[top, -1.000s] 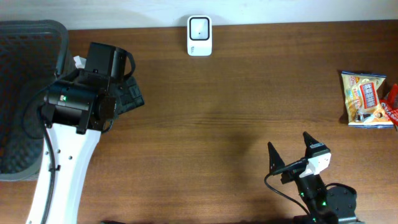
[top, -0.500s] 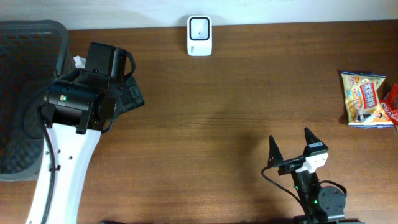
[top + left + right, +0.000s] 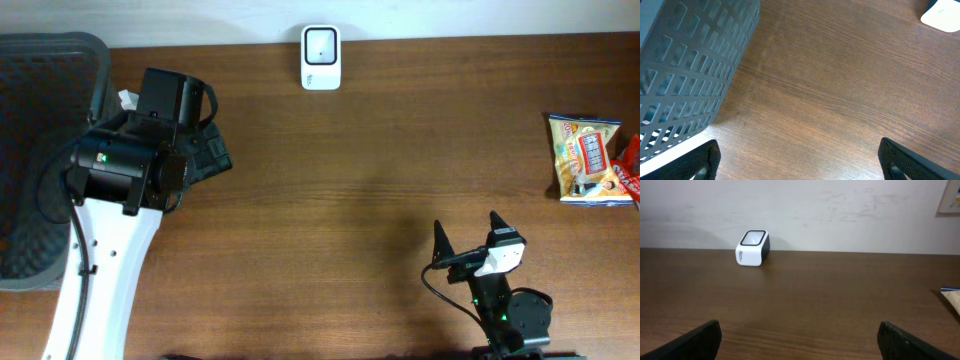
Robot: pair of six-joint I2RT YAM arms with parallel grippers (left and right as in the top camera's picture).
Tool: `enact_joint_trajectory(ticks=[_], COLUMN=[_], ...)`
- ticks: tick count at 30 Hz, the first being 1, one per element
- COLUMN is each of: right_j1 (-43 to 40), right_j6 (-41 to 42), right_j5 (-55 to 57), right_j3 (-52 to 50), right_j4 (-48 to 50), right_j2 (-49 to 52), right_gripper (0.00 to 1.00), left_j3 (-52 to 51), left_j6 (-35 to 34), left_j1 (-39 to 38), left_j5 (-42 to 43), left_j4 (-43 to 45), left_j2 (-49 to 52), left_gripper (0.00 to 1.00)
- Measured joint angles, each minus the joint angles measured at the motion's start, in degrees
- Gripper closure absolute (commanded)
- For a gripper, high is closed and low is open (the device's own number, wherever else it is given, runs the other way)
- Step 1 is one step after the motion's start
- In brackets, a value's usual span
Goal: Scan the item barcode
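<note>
A red glossy packet (image 3: 631, 168), well to the right of the right pincer (image 3: 465, 222), is cut off by the picture's edge. Overhead, the black motor housing (image 3: 130, 165) hides the left pincer (image 3: 800, 159).

No legible text anywhere. Small dark print on the white side of the scanner (image 3: 752, 248), too tiny to read. Bright printing with a striped panel on the snack bag (image 3: 585, 158), blurred beyond reading. Green indicator light on the left arm (image 3: 105, 255), no letters discernible.
</note>
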Motion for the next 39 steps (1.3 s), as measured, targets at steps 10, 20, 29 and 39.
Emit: enact_joint_trajectory(ticks=[10,20,29,39], right_j1=[0.0,0.0,0.0,0.0], right_j6=[0.0,0.0,0.0,0.0], right_j5=[1.1,1.2,1.2,1.2], right_j3=[0.0,0.0,0.0,0.0], right_j4=[-0.2,-0.2,-0.2,-0.2], right_j2=[0.0,0.0,0.0,0.0], right_gripper=[0.02,0.02,0.01,0.02], left_j3=[0.0,0.0,0.0,0.0], left_j6=[0.0,0.0,0.0,0.0], left_j1=[0.0,0.0,0.0,0.0], left_j5=[0.0,0.0,0.0,0.0], left_j4=[0.0,0.0,0.0,-1.1], left_j2=[0.0,0.0,0.0,0.0], left_gripper=[0.01,0.01,0.01,0.01])
